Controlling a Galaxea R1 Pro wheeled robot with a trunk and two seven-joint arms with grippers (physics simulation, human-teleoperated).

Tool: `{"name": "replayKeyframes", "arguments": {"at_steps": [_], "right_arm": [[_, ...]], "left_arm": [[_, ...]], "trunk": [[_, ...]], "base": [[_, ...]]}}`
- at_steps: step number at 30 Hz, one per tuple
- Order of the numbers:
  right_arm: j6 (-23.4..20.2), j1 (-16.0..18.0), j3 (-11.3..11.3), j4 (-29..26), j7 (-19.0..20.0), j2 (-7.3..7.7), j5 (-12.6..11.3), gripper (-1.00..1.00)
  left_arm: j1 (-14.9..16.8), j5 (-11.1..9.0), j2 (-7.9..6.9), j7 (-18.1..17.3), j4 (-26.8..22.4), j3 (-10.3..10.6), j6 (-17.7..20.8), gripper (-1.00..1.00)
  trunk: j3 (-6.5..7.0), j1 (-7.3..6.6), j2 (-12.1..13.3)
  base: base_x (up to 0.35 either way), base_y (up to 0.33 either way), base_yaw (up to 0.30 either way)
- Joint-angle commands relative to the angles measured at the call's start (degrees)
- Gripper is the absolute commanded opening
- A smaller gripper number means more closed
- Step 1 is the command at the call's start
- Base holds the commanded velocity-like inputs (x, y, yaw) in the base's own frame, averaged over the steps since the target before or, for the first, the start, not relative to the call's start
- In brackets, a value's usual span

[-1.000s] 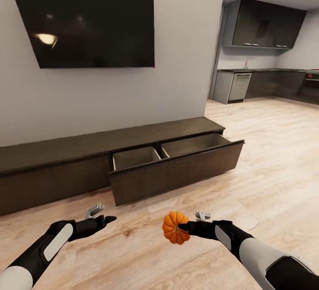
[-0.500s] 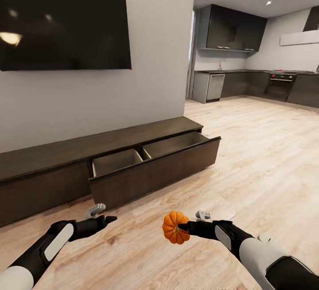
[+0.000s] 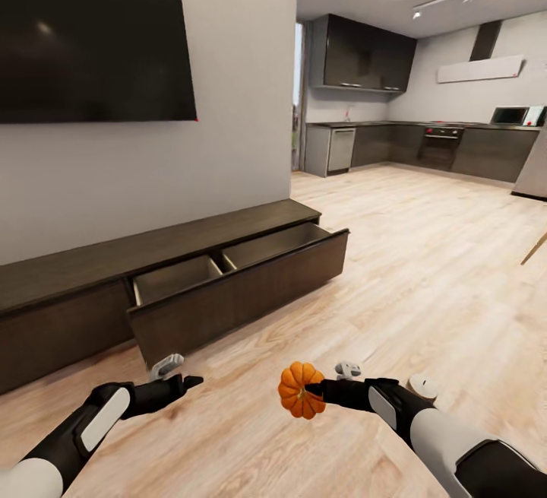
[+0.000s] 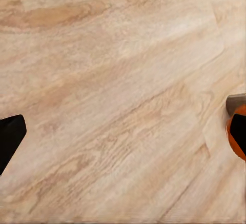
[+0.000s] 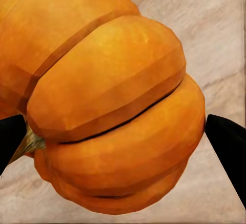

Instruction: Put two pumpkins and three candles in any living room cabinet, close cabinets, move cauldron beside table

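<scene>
So far I had one bright orange ribbed pumpkin (image 3: 299,390) in hand — my right gripper (image 3: 310,390) was clamped on it, carrying it low over the pale wood-plank floor (image 3: 425,255), well short of the long low dark-brown wooden cabinet (image 3: 91,262). That cabinet's wide drawer (image 3: 243,293) stood pulled out, and the part of its pale interior I could see held nothing, so I judged no piece had gone in yet. My left gripper (image 3: 182,384) hung free over the floor with nothing in it; I could not tell whether its fingers were parted. The other pumpkin, the candles, the cauldron and the table remained to be dealt with, and the drawer would need shutting. Close up, the pumpkin's skin looked smooth and deeply grooved — a short brownish stem (image 5: 28,144) poked out beside one fingertip (image 5: 10,139).
</scene>
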State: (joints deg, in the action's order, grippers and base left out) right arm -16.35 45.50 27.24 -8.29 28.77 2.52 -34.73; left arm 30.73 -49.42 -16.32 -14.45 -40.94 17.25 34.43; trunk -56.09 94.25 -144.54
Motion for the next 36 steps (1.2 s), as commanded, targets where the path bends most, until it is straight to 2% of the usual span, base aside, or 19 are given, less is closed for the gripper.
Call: {"name": "replayKeyframes", "arguments": {"at_steps": [1, 6, 21, 26, 33, 36], "right_arm": [[-0.4, 0.0, 0.1, -0.1, 0.1, 0.03, -0.5, -1.00], [-0.4, 0.0, 0.1, -0.1, 0.1, 0.03, -0.5, -1.00], [-0.5, 0.0, 0.1, -0.1, 0.0, 0.03, -0.5, -1.00], [-0.5, 0.0, 0.1, -0.1, -2.6, 0.03, -0.5, -1.00], [-0.6, 0.0, 0.0, -0.1, -2.9, 0.03, -0.6, -1.00], [-0.5, 0.0, 0.1, -0.1, -2.9, 0.03, -0.6, -1.00]], "left_arm": [[0.0, 0.1, 0.02, 0.0, 0.1, 0.2, 0.1, 1.00], [0.0, 1.0, 0.21, -0.1, 0.2, 0.2, 0.1, 1.00], [0.0, 1.1, 0.24, -0.1, 0.2, 0.2, 0.1, 1.00], [0.0, 1.1, 0.24, -0.1, 0.2, 0.2, 0.1, 1.00], [0.0, 1.1, 0.32, -0.1, 0.2, 0.2, 0.1, 1.00], [0.0, 1.1, 1.09, -0.1, 0.2, 0.5, 0.1, 1.00]], "trunk": [[-0.06, -0.02, 0.0], [-0.05, -0.02, 0.0], [-0.05, -0.02, 0.0], [-0.05, -0.02, 0.0], [-0.05, -0.02, 0.0], [-0.05, -0.02, 0.0]], "base": [[-0.049, -0.003, -0.204], [-0.015, -0.001, -0.267], [0.000, 0.000, -0.296], [0.000, 0.000, -0.297], [-0.133, 0.000, -0.297], [-0.117, 0.000, -0.297]]}}
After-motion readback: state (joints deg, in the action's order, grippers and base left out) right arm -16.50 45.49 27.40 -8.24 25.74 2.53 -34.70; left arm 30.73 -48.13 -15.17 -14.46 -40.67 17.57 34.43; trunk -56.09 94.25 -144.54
